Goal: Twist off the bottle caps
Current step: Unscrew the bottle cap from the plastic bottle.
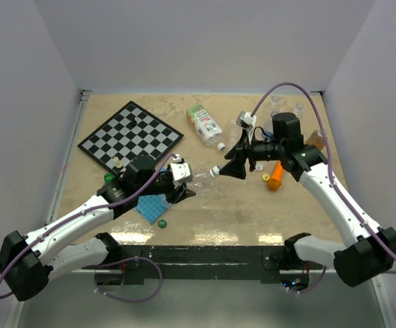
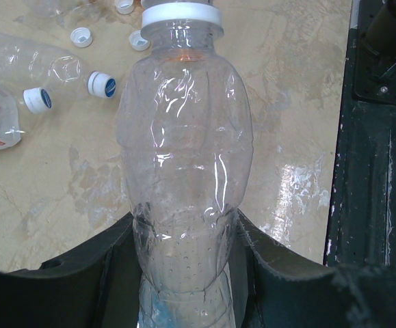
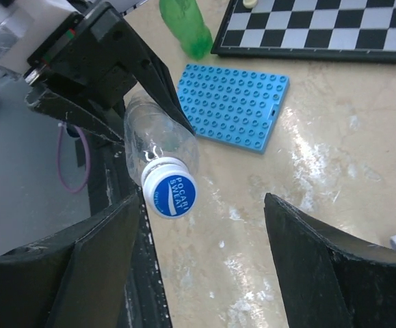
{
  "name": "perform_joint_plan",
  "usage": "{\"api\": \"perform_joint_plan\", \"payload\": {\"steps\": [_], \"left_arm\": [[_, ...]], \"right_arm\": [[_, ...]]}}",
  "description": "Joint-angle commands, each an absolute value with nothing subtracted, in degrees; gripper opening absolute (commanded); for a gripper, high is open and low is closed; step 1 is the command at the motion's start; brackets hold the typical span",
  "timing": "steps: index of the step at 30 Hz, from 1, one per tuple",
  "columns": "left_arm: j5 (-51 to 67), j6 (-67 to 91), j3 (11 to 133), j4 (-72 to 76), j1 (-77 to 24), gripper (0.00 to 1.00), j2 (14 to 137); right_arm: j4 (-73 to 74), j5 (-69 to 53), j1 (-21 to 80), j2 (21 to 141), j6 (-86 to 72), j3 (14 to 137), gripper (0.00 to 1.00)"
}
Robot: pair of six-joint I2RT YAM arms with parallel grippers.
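Observation:
My left gripper point(image 1: 182, 183) is shut on the body of a clear plastic bottle point(image 2: 184, 150) and holds it above the table, neck pointing at the right arm. Its cap point(image 3: 170, 193) is white with a blue top and sits on the neck; it also shows in the left wrist view point(image 2: 182, 17) and the top view point(image 1: 213, 171). My right gripper point(image 3: 201, 205) is open just in front of the cap, which lies close to its left finger point(image 3: 109, 260) without touching. In the top view the right gripper point(image 1: 230, 166) sits a short gap from the cap.
Loose white caps point(image 2: 81, 36) and a lying clear bottle with a capped neck point(image 2: 102, 84) are on the table beyond. A labelled bottle point(image 1: 203, 125), chessboard point(image 1: 130, 135), blue studded plate point(image 3: 232, 106), green bottle point(image 3: 186, 27), green cap point(image 1: 161, 223) and orange carrot toy point(image 1: 275, 178) surround the arms.

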State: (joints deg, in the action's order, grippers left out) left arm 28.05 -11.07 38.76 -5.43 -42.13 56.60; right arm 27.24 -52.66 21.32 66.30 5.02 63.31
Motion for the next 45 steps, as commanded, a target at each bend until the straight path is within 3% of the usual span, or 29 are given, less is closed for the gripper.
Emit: {"api": "perform_joint_plan", "payload": {"steps": [1,20,33,45], "left_arm": [[27.77,-10.28,39.29,-4.04,-41.92,0.02,56.07],[27.86,-10.37,39.37,-3.96,-41.92,0.02,56.43],[28.04,-10.28,39.38,-3.96,-41.92,0.02,56.43],[27.95,-10.37,39.38,-4.04,-41.92,0.02,56.16]], "right_arm": [[25.57,-55.98,21.18,68.11,1.32,64.25,0.76],[26.63,-59.33,23.11,70.93,1.49,65.57,0.58],[27.77,-63.02,23.47,70.58,5.62,67.5,0.16],[27.95,-58.71,21.18,65.13,10.98,66.53,0.1]]}}
